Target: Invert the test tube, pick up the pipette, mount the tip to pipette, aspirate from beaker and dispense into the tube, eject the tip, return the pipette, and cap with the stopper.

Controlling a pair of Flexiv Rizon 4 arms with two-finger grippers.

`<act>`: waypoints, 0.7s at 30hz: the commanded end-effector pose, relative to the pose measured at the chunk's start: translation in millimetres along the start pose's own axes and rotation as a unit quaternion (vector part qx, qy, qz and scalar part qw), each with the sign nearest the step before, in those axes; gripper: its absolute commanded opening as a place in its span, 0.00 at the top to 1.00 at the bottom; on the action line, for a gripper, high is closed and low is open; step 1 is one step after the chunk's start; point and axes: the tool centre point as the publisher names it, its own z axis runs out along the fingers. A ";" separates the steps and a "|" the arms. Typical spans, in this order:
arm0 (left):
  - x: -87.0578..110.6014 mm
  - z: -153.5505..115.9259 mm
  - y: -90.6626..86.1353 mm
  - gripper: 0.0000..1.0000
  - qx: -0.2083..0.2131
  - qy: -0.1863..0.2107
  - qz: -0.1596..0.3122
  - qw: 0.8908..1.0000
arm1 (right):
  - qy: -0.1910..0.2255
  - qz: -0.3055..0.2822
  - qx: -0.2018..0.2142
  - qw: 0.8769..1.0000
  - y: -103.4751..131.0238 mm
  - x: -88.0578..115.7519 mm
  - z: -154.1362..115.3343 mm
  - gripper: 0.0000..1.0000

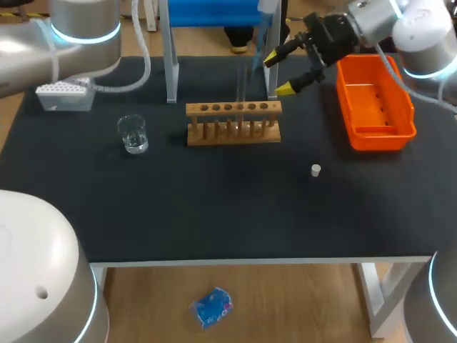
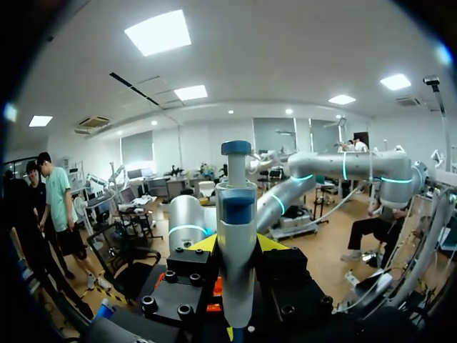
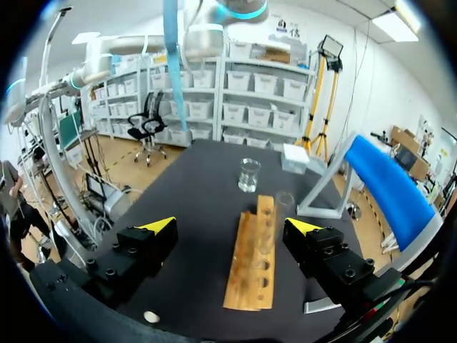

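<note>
The right end effector [image 3: 230, 226] hangs with its yellow-tipped fingers spread wide, holding nothing. Nearest, just under one finger, lies the small white stopper [image 3: 151, 316], set aside on the black surface [image 3: 193, 193], presumably for the final capping.

Directly ahead, in line with the gap between the fingers, stands the wooden rack [image 3: 250, 268] with its row of holes. In it the clear glass test tube [image 3: 275, 221] stands upright, and neither finger touches it. The wide spread suits, I judge, a hand staying clear of the tube. Further ahead sits the clear glass beaker [image 3: 248, 175], then the white tip box [image 3: 294, 157]. An orange plastic bin [image 1: 375, 103] lies beside this end effector, likely for ejected tips.

The left end effector [image 2: 235, 243] is closed on the white pipette [image 2: 235, 214] with the blue plunger. A yellow tip rests against each side, holding it upright, apparently in readiness.
</note>
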 end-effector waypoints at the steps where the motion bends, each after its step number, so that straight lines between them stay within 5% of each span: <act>1: 26.7 -2.7 10.9 1.00 0.004 -0.028 -0.001 1.000 | -0.051 -0.004 -0.024 0.998 9.0 56.8 -16.1 0.00; 6: 42.7 -5.0 23.4 1.00 -0.005 -0.045 0.013 0.999 | -0.052 -0.001 -0.079 0.996 21.9 84.7 -21.9 0.00; 10: 51.8 -4.2 28.8 1.00 0.015 -0.065 0.024 0.997 | -0.024 -0.017 -0.076 0.997 37.2 106.8 -23.9 0.00; 21: 51.8 -4.2 28.8 1.00 0.015 -0.065 0.024 0.997 | -0.024 -0.017 -0.076 0.997 37.2 106.8 -23.9 0.00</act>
